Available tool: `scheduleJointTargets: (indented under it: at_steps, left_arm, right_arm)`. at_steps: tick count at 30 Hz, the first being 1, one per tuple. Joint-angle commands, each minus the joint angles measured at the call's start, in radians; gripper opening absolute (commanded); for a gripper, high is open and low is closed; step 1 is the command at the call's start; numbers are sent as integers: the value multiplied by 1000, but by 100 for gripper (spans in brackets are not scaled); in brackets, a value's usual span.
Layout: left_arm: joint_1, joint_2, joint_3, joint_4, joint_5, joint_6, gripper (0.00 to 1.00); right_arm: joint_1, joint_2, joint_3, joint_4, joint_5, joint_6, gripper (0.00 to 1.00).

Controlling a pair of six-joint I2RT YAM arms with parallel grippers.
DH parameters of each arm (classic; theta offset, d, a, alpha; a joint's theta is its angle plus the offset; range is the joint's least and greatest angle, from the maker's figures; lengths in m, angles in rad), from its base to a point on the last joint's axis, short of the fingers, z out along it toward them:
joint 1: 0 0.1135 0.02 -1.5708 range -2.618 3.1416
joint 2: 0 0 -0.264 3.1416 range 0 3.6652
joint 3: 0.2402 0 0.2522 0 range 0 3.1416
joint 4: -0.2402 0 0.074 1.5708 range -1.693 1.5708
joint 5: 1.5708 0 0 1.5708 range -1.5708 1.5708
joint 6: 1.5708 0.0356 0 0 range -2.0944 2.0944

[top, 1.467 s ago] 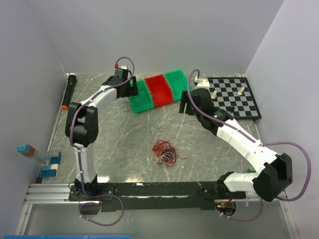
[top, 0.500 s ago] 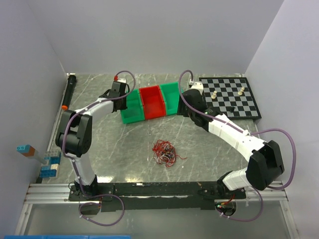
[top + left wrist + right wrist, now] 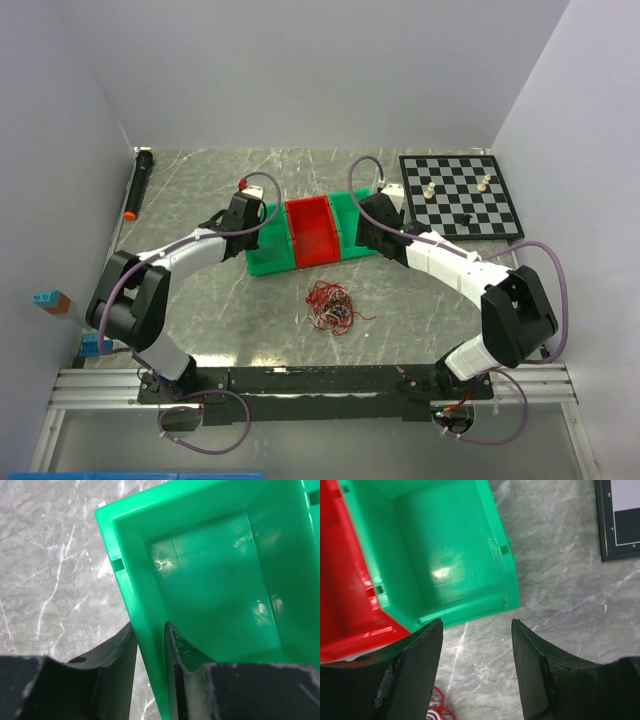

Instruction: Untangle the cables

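Top view: the right arm (image 3: pixel 450 265) covers part of the right green bin (image 3: pixel 343 212). Single strands in the cables (image 3: pixel 330 306) are too fine to tell apart. The chess pieces (image 3: pixel 428 190) are too small to identify.

Left wrist view: the left green bin (image 3: pixel 200 580) runs off the top and right edges.

Right wrist view: the red bin (image 3: pixel 340 595) and chessboard (image 3: pixel 620 520) are cropped. Only a few cable loops show at the bottom edge.

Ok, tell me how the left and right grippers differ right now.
The left gripper pinches a wall of the left green bin; the right gripper holds nothing, beside the right green bin. Left fingers stand close together, right fingers wide apart. Both are black, each at a green bin.
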Motion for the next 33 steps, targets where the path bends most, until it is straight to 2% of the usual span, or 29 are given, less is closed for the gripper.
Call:
scheduleJointTargets:
  at_steps: [1, 3, 6, 7, 10, 16, 20, 21, 23, 25, 29, 33]
  left_arm:
    - [-17, -40, -43, -20, 9, 24, 32]
    - [-19, -63, -63, -17, 28, 35, 31]
    - [-22, -116, -108, 21, 63, 76, 18]
    - [-22, -132, -125, 45, 69, 99, 17]
    - [-20, -143, -125, 76, 83, 150, 20]
    - [-24, -109, -79, 39, 110, 101, 24]
    - [-25, -106, -69, 4, 120, 63, 32]
    - [-27, -112, -71, 0, 127, 63, 36]
    - [-25, -132, -85, -2, 140, 67, 52]
    - [-25, -150, -94, -11, 166, 77, 59]
    - [-25, -193, -112, -34, 256, 95, 60]
    - [-27, -224, -145, -30, 348, 133, 60]
  right_arm:
    - [6, 18, 23, -12, 66, 20, 64]
    - [6, 24, 30, -18, 83, 20, 64]
    - [6, 21, 22, -30, 100, 34, 65]
    - [6, 15, 11, -29, 103, 40, 65]
    - [6, -6, -25, -14, 109, 55, 65]
    - [6, -3, -52, -6, 89, 62, 65]
    - [4, 46, -4, -30, 78, 65, 54]
    - [2, 57, 7, -30, 78, 63, 50]
    - [2, 73, 31, -24, 77, 54, 44]
    - [-5, 95, 54, -20, 72, 43, 38]
    - [-31, 153, 109, -26, 67, 25, 36]
    - [-50, 190, 143, -21, 64, 25, 38]
